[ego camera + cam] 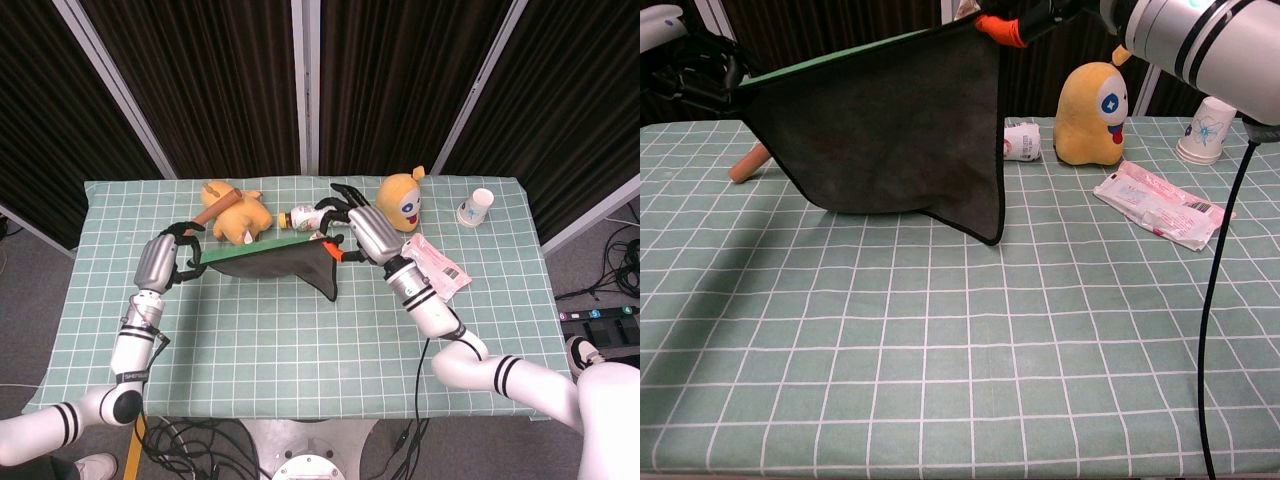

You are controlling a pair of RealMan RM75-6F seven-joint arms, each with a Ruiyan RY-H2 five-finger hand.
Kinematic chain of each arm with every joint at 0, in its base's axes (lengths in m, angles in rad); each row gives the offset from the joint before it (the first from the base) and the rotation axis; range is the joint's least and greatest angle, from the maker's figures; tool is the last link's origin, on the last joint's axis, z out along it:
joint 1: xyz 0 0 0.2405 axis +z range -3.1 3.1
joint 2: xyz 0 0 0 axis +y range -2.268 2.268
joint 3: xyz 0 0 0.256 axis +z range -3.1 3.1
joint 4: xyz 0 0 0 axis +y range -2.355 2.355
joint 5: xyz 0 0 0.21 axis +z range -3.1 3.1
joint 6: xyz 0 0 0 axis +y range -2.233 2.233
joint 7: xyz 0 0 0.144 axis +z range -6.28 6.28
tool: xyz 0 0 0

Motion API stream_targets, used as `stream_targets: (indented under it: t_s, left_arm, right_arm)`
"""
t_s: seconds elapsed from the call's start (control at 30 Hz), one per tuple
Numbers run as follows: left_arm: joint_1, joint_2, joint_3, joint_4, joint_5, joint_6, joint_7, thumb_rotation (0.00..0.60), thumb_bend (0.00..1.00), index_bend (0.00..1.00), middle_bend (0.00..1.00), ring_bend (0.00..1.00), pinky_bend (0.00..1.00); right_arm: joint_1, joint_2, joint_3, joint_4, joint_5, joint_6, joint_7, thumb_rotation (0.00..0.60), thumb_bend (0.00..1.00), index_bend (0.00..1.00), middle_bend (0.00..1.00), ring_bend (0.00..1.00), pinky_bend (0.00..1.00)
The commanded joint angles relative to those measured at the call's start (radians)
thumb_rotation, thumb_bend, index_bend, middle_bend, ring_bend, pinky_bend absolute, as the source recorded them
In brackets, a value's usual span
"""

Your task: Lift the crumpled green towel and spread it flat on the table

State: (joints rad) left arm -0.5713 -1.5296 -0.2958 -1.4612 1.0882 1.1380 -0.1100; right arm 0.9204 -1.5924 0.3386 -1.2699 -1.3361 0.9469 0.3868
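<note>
The green towel (285, 262) hangs stretched in the air between my two hands, its top edge taut. In the chest view the towel (890, 140) shows a dark face, and its lower corner dips close to the tablecloth. My left hand (165, 260) grips the towel's left corner; in the chest view the left hand (695, 75) is at the far left edge. My right hand (362, 232) holds the right corner, where an orange tag (1000, 28) shows. The right hand (1080, 12) reaches in from the top of the chest view.
An orange plush with a wooden stick (228, 212) lies behind the towel. A white bottle (1022, 141), a yellow plush (1096, 108), a pink packet (1160, 205) and a paper cup (1206, 130) sit at the back right on the checked green cloth (960, 360).
</note>
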Motion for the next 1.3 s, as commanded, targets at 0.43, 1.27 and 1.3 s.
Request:
stream_targets:
  t_s: [0.43,1.27,1.3]
  left_arm:
    - [0.119,0.071,0.163,-0.092,0.182,0.080,-0.005,0.600,0.43,0.80,0.41,0.25,0.25]
    - [0.124,0.149,0.303,-0.181,0.209,-0.101,0.130,0.600,0.17,0.34,0.28,0.22,0.24]
    - [0.121,0.156,0.305,-0.190,0.207,-0.110,0.138,0.600,0.14,0.31,0.26,0.21,0.24]
  right_arm:
    - [-0.057,-0.009,-0.152,-0.046,-0.143,0.035,0.111,0.600,0.38,0.69,0.26,0.00,0.00]
    - [-0.120,-0.104,-0.298,-0.047,-0.225,0.065,-0.093,0.391,0.00,0.13,0.12,0.00,0.00]
    - [-0.122,-0.102,-0.299,-0.052,-0.225,0.067,-0.099,0.370,0.00,0.10,0.11,0.00,0.00]
